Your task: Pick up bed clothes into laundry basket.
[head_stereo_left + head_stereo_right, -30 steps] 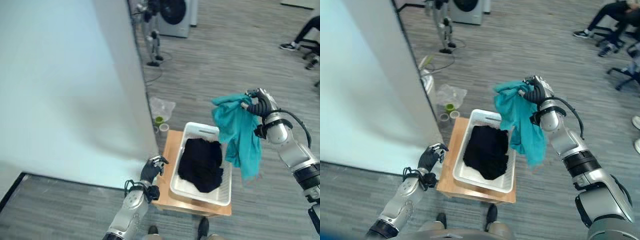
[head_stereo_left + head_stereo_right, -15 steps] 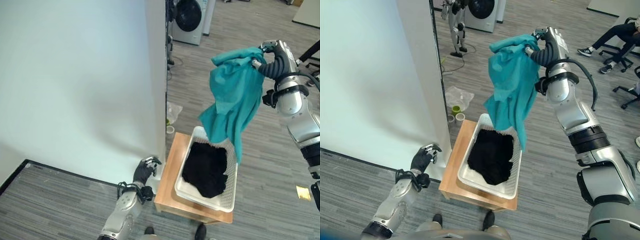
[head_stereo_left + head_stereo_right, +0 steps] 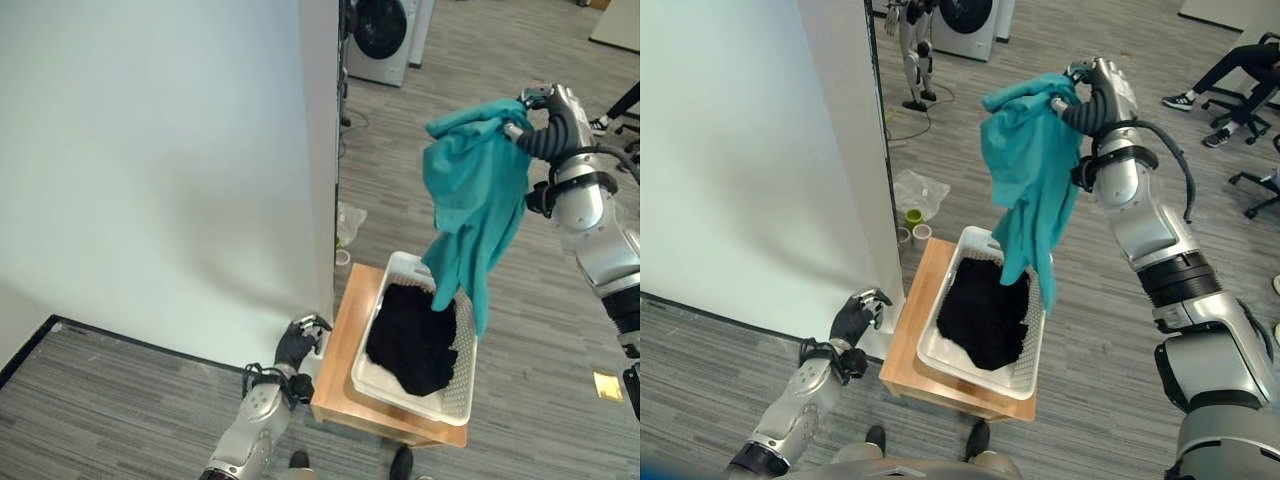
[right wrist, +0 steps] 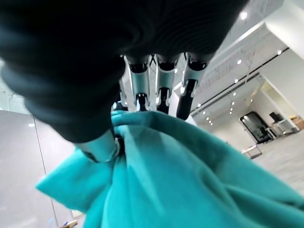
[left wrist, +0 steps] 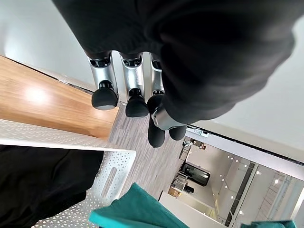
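- Right wrist view: my right hand (image 4: 102,137) is pinching a bunched fold of the teal cloth (image 4: 190,180), with fingers and thumb curled round it.
- From the left eye view, I am holding that right hand (image 3: 545,125) high, and the teal cloth (image 3: 475,210) is hanging down from it in one long drape.
- Its lowest corner is dangling over the white laundry basket (image 3: 462,385), at the right-hand rim; I cannot tell whether it is touching the black clothes (image 3: 412,340) already lying in the basket.
- The basket is sitting on a low wooden stand (image 3: 345,350) just beside the white wall panel (image 3: 150,170).
- My left hand (image 3: 297,345) is idling low by the stand's near corner, holding nothing; in its wrist view the fingers (image 5: 105,90) are loosely bent, not closed on anything.
- I am judging the cloth to be light, soft and limp: it is folding under its own weight and will not keep any shape.
- Being gathered at one end, it is hanging long, so it may swing or catch on the basket rim when I lower it.
- The bunched top is the sensible hold, since a thick gather gives my fingers more to bite than a single thin layer, which could slide out.
- To land it, I am thinking the hand needs to come over the basket's middle before opening.
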Controlling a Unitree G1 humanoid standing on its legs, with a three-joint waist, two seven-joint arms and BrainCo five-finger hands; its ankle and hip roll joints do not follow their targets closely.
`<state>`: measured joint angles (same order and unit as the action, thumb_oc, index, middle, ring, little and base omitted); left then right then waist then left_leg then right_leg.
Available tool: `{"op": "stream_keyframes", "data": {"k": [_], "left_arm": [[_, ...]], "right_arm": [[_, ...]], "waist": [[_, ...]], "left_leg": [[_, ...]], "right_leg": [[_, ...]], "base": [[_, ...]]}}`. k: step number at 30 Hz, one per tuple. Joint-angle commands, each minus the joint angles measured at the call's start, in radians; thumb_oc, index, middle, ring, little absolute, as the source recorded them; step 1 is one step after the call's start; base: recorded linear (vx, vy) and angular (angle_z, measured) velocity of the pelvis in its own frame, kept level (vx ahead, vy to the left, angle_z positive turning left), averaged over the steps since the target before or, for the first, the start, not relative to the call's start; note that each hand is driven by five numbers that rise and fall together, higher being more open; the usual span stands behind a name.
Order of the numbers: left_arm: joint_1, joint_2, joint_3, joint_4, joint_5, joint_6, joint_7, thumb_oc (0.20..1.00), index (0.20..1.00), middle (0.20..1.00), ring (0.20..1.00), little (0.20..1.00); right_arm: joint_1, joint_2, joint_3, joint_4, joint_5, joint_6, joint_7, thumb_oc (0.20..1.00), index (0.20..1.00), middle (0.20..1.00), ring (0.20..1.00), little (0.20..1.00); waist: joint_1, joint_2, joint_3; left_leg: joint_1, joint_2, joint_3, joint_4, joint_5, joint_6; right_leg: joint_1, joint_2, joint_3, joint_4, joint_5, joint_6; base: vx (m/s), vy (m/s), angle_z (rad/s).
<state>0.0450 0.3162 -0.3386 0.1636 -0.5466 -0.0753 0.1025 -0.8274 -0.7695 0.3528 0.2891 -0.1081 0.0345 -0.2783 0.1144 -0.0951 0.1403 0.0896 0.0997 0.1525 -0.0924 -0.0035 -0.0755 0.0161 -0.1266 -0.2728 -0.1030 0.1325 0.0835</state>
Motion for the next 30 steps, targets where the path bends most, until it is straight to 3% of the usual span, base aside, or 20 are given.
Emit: {"op": "stream_keyframes", "data": {"k": [1,7,16,23,24,30], "left_arm": [[-0.076,-0.012,-0.055,-0.026,-0.02,-0.032,-0.016,0.2,0.2,0.2,0.2,0.2],[-0.076,-0.024,-0.06,-0.019,-0.025,-0.029,-0.012,0.2,0.2,0.2,0.2,0.2],[-0.097,-0.047,-0.049,-0.008,-0.004,-0.019,-0.001,0.2,0.2,0.2,0.2,0.2],[-0.102,-0.061,-0.081,0.003,0.008,-0.008,-0.026,0.2,0.2,0.2,0.2,0.2],[-0.102,-0.07,-0.111,0.005,-0.002,-0.001,-0.055,0.2,0.2,0.2,0.2,0.2],[-0.1,-0.102,-0.165,0.018,-0.06,0.014,-0.105,0.2,0.2,0.2,0.2,0.2]], "right_arm": [[-0.103,-0.014,0.008,-0.016,0.013,-0.038,-0.025,0.2,0.2,0.2,0.2,0.2],[-0.004,0.085,-0.02,-0.018,0.03,-0.04,-0.021,0.2,0.2,0.2,0.2,0.2],[0.354,0.307,-0.099,0.003,0.018,-0.03,-0.008,0.2,0.2,0.2,0.2,0.2],[0.43,0.351,-0.083,0.053,0.001,-0.026,0.017,0.2,0.2,0.2,0.2,0.2],[0.427,0.369,-0.055,0.083,-0.013,-0.025,0.034,0.2,0.2,0.2,0.2,0.2],[0.417,0.399,-0.019,0.132,-0.019,-0.027,0.053,0.2,0.2,0.2,0.2,0.2]], "waist": [[0.025,-0.007,-0.023],[0.03,0.0,-0.014],[0.007,0.026,0.025],[-0.02,0.053,0.045],[-0.036,0.074,0.052],[-0.059,0.111,0.067]], "left_leg": [[-0.046,0.014,0.067,0.005,-0.016,-0.013],[-0.051,0.01,0.061,0.005,-0.013,-0.009],[-0.083,0.01,0.058,0.005,-0.009,-0.005],[-0.083,0.009,0.069,0.005,-0.008,-0.005],[-0.081,0.008,0.081,0.005,-0.008,-0.005],[-0.085,0.004,0.094,0.005,-0.003,-0.005]], "right_leg": [[0.127,-0.07,-0.062,0.016,-0.158,0.084],[0.125,-0.071,-0.065,0.016,-0.158,0.083],[0.09,-0.073,-0.061,0.016,-0.152,0.082],[0.078,-0.08,-0.051,0.016,-0.15,0.084],[0.07,-0.084,-0.04,0.016,-0.149,0.084],[0.051,-0.091,-0.019,0.016,-0.147,0.086]], "base": [[0.0,0.0,0.0],[0.0,0.008,0.03],[-0.02,0.003,0.02],[-0.01,0.002,-0.01],[-0.01,0.01,-0.13],[-0.01,0.004,-0.12]]}}
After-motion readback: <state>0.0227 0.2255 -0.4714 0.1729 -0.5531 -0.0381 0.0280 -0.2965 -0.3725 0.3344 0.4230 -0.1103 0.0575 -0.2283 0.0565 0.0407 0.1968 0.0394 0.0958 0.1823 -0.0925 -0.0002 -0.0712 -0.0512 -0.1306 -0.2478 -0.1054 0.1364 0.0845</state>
